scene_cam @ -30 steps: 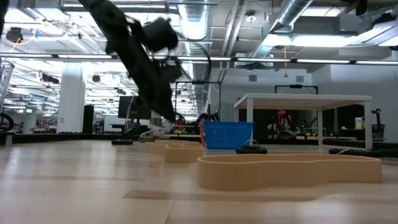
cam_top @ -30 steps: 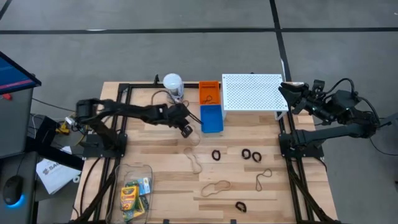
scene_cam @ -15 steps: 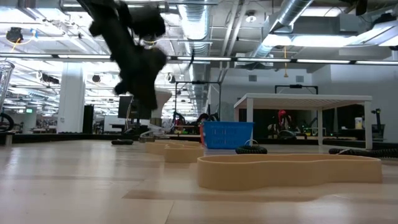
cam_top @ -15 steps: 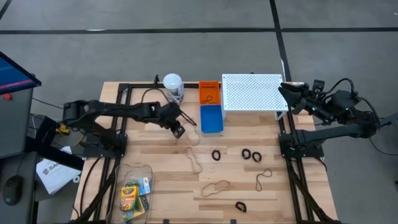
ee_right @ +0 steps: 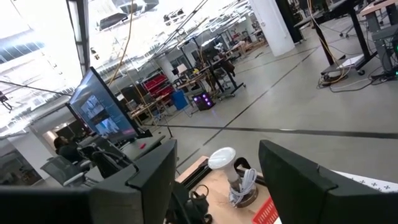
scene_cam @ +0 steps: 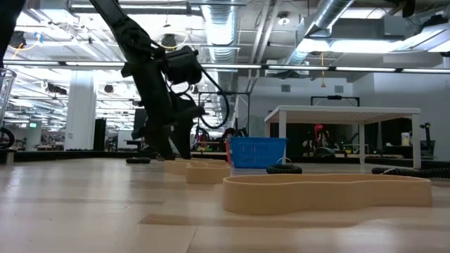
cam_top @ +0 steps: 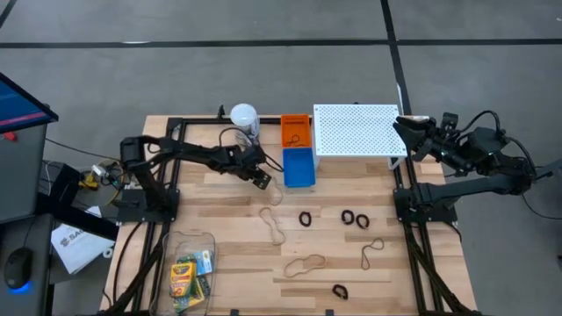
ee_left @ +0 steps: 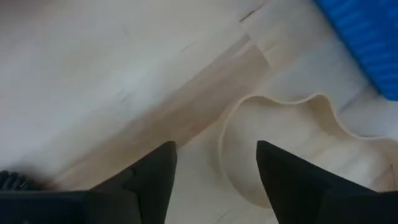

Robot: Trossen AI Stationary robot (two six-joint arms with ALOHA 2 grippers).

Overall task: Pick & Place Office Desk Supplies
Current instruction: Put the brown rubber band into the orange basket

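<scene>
left gripper (cam_top: 262, 180) open | beside blue bin (cam_top: 299, 168) (over rubber band (ee_left: 273, 155))

Both arms are dark, nearly black, built from slim tubular links joined by chunkier rounded joint housings. The left arm (cam_top: 189, 156) rises from a black base block mounted on a black metal frame; loose black cables loop along its links, and a small yellow tag or connector sits beside its base. Its pincer (cam_top: 261, 180) ends in two flat, matte black fingers (ee_left: 149, 180) with squared, tapering tips. The right arm (cam_top: 479, 162) has the same finish, with bulkier, boxy housings near its wrist, black cable loops around them and a small pale patch on the casing. Its pincer (ee_right: 214, 180) shows two broad black fingers (ee_right: 292, 180) with angular edges.
</scene>
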